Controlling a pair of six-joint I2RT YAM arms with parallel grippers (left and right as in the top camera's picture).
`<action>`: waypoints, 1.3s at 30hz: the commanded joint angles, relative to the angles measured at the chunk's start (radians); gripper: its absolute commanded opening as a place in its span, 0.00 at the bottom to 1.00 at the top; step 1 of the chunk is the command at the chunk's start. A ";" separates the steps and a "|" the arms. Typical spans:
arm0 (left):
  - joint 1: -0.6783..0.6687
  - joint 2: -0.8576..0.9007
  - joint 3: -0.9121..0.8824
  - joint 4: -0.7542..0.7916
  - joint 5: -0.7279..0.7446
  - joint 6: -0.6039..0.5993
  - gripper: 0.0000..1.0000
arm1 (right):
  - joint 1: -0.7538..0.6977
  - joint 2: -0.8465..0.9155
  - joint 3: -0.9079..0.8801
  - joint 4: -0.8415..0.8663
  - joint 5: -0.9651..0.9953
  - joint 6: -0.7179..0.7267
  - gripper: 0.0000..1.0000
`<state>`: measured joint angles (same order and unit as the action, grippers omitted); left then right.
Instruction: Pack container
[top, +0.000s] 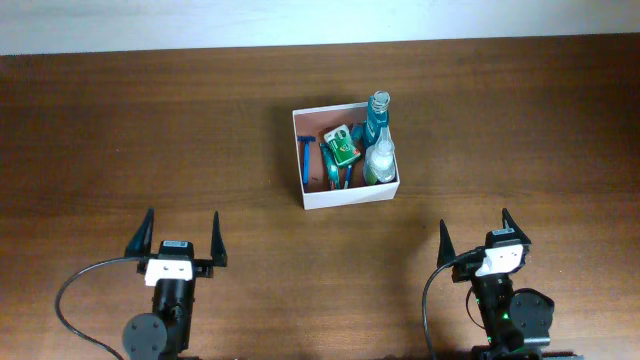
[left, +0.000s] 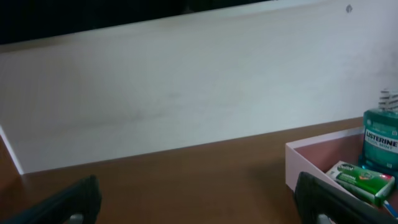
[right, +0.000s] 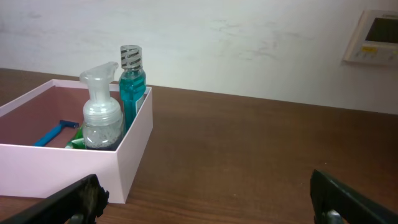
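Observation:
The container (top: 346, 196) is a white-walled box with a reddish-brown inside, at the table's middle back. In it are a blue razor (top: 306, 158), a green packet (top: 342, 145), a teal mouthwash bottle (top: 379, 115) and a clear pump bottle (top: 379, 160). My left gripper (top: 182, 238) is open and empty, near the front left, well away from the container (left: 311, 152). My right gripper (top: 476, 238) is open and empty, front right of the container (right: 127, 158). The right wrist view shows the pump bottle (right: 101, 121), the mouthwash bottle (right: 132, 84) and the razor (right: 56, 132).
The brown wooden table (top: 150, 130) runs to a white wall at the back. A wall panel (right: 376, 37) shows at the upper right of the right wrist view. Black cables loop beside both arm bases.

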<state>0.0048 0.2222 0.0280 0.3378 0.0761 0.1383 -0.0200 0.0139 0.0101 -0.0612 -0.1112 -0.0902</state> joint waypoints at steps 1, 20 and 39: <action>-0.004 -0.058 -0.019 -0.063 0.014 0.005 0.99 | -0.006 -0.010 -0.005 -0.006 -0.009 -0.007 0.98; -0.004 -0.217 -0.019 -0.413 0.014 0.006 0.99 | -0.006 -0.010 -0.005 -0.006 -0.009 -0.007 0.98; -0.004 -0.217 -0.019 -0.410 0.011 0.006 0.99 | -0.006 -0.010 -0.005 -0.006 -0.009 -0.007 0.98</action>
<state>0.0048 0.0147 0.0158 -0.0723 0.0792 0.1387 -0.0200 0.0139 0.0101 -0.0612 -0.1112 -0.0906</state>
